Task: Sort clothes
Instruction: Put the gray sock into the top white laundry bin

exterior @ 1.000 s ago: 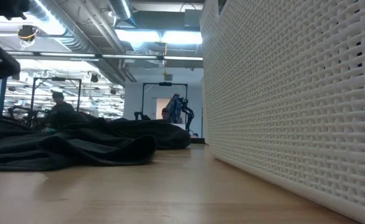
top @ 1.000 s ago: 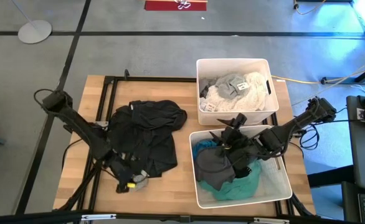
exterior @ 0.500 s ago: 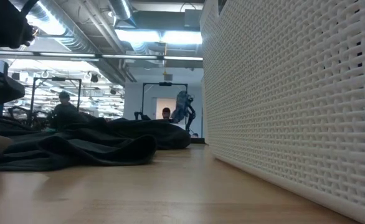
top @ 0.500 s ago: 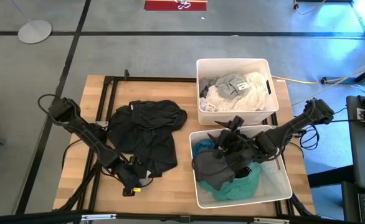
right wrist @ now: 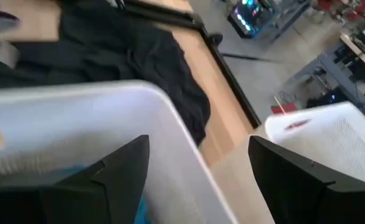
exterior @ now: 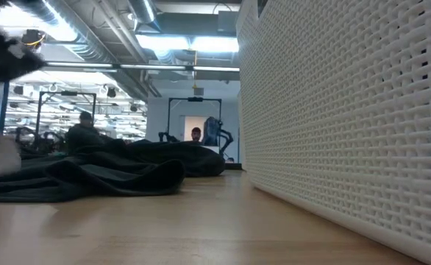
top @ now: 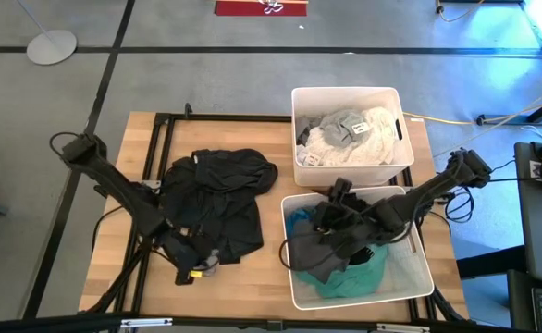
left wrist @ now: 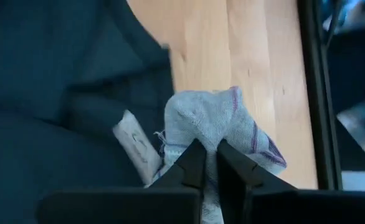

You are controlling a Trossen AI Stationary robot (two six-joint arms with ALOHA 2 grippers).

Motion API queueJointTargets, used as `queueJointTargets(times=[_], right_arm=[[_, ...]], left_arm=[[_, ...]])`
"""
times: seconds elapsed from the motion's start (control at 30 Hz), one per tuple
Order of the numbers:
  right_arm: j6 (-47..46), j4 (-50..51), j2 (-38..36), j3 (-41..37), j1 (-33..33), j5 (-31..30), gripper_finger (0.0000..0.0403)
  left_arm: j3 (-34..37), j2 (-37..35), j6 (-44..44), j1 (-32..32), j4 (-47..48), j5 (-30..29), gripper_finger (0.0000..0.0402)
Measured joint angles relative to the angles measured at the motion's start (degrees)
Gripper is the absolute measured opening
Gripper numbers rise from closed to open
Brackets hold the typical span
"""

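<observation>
1. Where the left end effector (left wrist: 206, 163) reaches low at the bench's (top: 252, 277) near edge, it is clenched on a light grey sock (left wrist: 217, 121), whose rounded end points away from the fingers.
2. That sock sits just beside the black clothes pile (top: 217, 199).
3. The left arm (top: 118, 190) slants across the bench's left side.
4. The right end effector (top: 331, 222), fingers spread, hangs over the dark grey garment (top: 315, 252) in the near bin (top: 410, 277).

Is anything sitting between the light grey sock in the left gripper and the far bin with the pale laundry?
Yes. The left gripper pinches the sock at the table's near edge; the dark clothes pile lies between it and the far bin.
</observation>
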State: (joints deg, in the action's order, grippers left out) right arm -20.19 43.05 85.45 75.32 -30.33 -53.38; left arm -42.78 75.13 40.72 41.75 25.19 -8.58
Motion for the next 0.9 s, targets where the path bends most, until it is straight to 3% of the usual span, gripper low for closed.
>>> queueJointTargets(times=[0.23,0.43,0.53,0.73,0.9], right_arm=[[10.9,-9.2,-0.1,3.6,1.0,0.5,0.0276],[18.0,-16.3,0.9,3.5,5.5,10.4,0.0276],[21.0,-22.7,1.6,3.6,7.7,15.2,0.0276],[23.2,-34.3,4.7,3.6,12.4,31.4,0.0276],[23.3,-42.5,9.5,3.6,15.0,33.4,0.0276]], left_arm=[[-0.7,-13.6,-12.5,-2.2,1.5,-14.1,0.0006],[-0.7,-21.3,-26.3,-6.3,-3.0,-24.4,0.0014],[-0.7,-22.6,-31.7,-9.1,-5.4,-25.5,0.0012],[-0.6,-22.0,-39.5,-14.4,-11.2,-25.5,0.0015],[-0.6,-20.7,-43.1,-16.6,-16.2,-25.5,0.0016]])
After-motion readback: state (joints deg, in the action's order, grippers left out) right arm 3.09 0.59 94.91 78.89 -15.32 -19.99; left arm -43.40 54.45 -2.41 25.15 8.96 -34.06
